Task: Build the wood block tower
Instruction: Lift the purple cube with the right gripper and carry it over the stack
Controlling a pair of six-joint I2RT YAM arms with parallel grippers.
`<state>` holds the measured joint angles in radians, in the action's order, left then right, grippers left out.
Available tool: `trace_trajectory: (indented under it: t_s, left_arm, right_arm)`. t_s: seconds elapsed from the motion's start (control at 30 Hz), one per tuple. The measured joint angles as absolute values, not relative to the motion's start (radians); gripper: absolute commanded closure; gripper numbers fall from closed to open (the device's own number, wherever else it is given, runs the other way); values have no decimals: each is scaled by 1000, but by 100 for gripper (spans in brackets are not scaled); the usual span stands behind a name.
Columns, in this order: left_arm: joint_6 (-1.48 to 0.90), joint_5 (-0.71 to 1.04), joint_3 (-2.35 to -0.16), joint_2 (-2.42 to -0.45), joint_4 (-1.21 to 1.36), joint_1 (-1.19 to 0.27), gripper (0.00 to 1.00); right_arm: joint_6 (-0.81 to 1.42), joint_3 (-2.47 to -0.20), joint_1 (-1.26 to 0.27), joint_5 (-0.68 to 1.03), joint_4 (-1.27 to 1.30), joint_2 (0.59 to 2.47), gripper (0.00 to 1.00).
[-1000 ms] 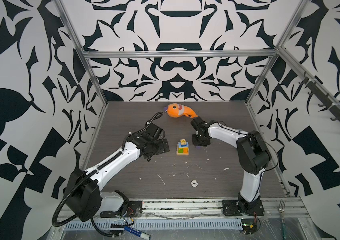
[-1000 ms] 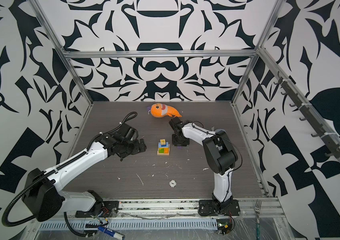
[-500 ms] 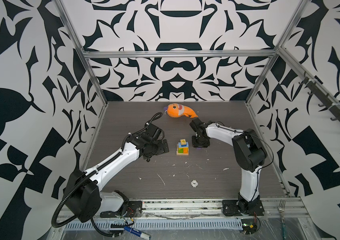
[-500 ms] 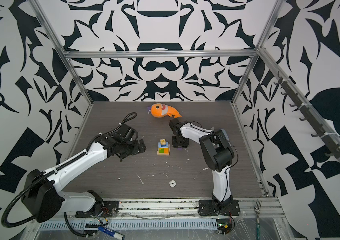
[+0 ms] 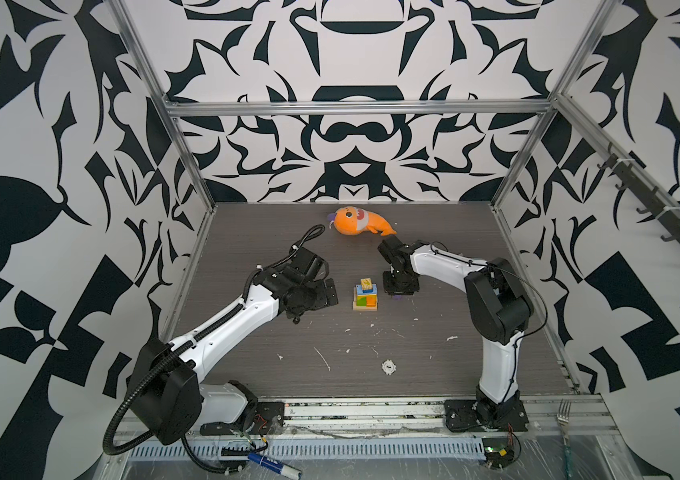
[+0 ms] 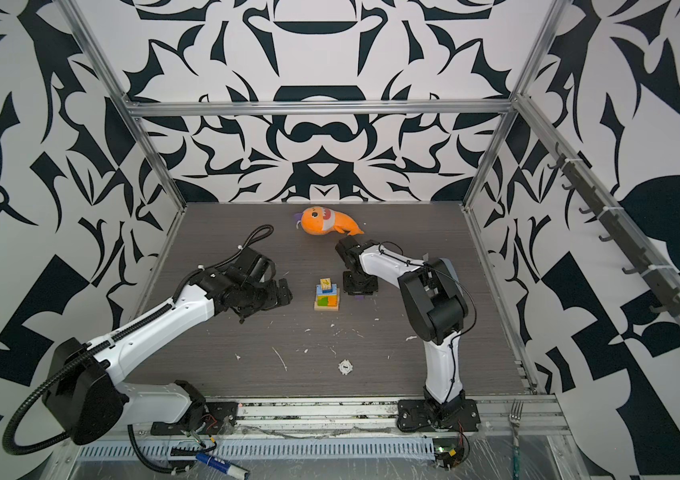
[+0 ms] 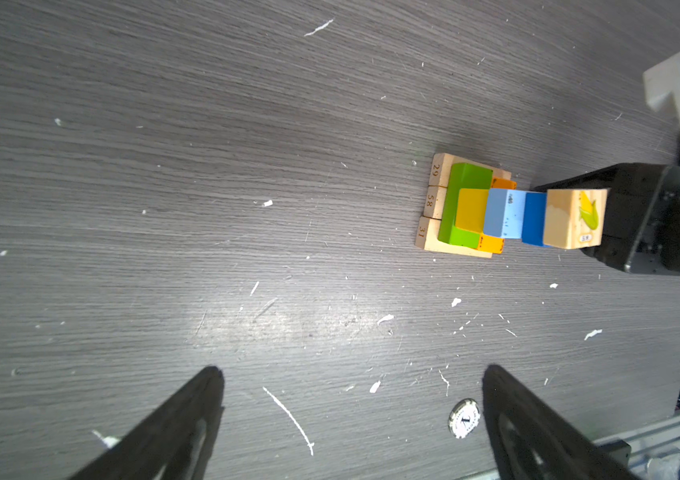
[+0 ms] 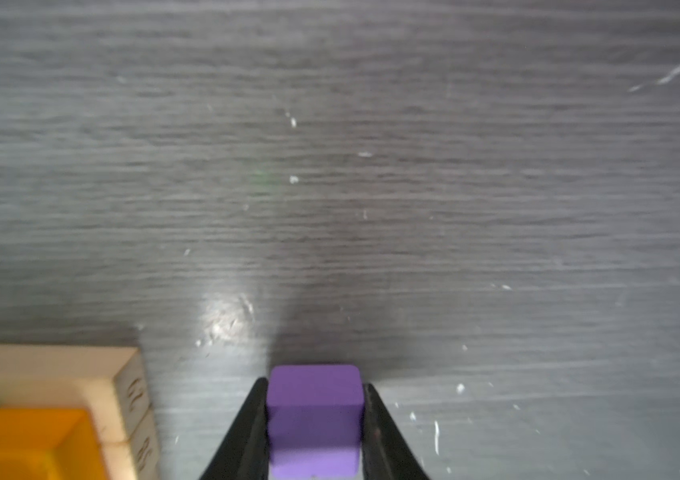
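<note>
Your right jaws pinch the purple cube [image 8: 314,415] between them; your left jaws stand spread, the tower [image 7: 496,212] well beyond them.

Both top views are bright and evenly lit from overhead. They are sharp throughout, with only faint shadows under my arms on the table [image 5: 433,332], though the wide lens stretches the patterned walls [image 5: 39,124] toward the corners. My left wrist picture is crisp on the stack of blocks [image 7: 508,208] and shows a pale glare patch on the table, while the fingers [image 7: 172,428] of my left pincer [image 7: 352,368] look dark and soft. My right wrist picture is smeared: the table grain, the purple cube [image 8: 314,415] in my right pincer [image 8: 315,382] and its shadow are all blurred, with a white glint beside them.
</note>
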<state>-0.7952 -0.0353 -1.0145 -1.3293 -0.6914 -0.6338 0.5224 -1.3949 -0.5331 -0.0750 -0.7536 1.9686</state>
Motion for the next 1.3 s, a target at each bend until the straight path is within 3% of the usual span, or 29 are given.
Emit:
trace_trajectory:
  t_s: [0.67, 1.3]
  left_arm:
    - [-784, -13, -1002, -1329, -654, -621, 0]
    - [-781, 12, -955, -1304, -630, -614, 1]
  right_arm:
    - [516, -1762, -657, -101, -1025, 1860, 69]
    - [515, -1958, -739, -64, -1163, 2030, 69]
